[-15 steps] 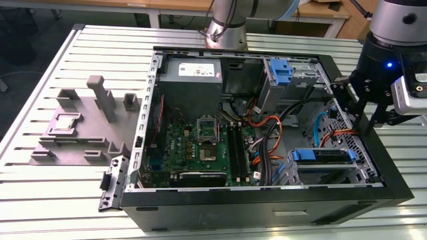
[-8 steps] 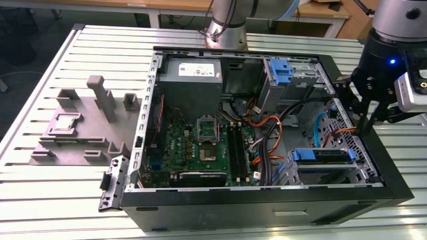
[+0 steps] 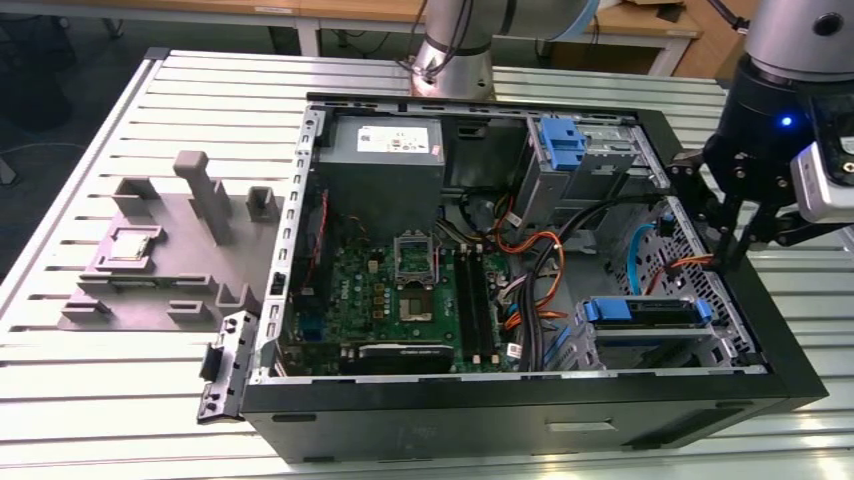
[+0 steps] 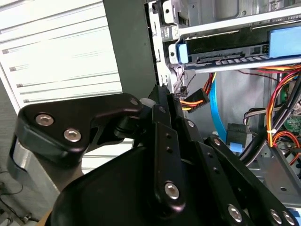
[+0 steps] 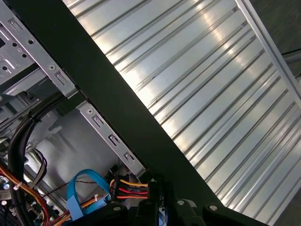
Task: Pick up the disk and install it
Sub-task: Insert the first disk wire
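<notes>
While jaws sit nearly closed, most likely on a cable, gripper (image 3: pixel 734 255) at case wall (image 3: pixel 781 330), disk (image 3: pixel 645 312) seated in its bay, just beside jaws, orange-red cable plug (image 4: pixel 195 100) close by

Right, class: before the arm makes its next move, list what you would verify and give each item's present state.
1. Gripper is above the case's rim, by the wall on the exterior view's right: ok.
2. Disk is apart from the gripper and sits in a metal bay: ok.
3. Disk fully seated in that bay: cannot tell.
4. Cables clear of the gripper: not ok. The power connector lies right at its tip.
5. Gripper carrying nothing: most likely not ok.
</notes>
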Action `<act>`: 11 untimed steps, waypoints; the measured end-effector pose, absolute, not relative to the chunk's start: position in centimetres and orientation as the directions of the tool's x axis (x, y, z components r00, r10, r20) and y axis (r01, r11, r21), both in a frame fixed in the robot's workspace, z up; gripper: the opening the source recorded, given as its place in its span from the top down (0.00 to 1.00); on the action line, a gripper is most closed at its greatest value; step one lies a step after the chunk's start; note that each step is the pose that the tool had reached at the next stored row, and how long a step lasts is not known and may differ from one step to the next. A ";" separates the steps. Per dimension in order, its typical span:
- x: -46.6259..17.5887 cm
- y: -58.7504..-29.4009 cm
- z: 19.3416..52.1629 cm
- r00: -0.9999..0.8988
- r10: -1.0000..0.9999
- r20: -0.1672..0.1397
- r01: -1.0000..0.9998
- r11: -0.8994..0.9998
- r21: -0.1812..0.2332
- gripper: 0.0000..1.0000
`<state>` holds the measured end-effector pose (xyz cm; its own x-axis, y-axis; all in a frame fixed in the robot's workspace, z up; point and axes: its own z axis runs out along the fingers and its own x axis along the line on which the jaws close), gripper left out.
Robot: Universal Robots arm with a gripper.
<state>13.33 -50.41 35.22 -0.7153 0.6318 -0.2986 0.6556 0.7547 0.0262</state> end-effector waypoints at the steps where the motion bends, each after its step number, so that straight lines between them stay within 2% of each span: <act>1: 13.2 -50.4 35.2 -0.715 0.631 -0.299 0.655 0.755 0.025 0.83; 11: 12.6 -50.4 35.2 -0.654 0.693 -0.303 0.722 0.691 0.020 0.83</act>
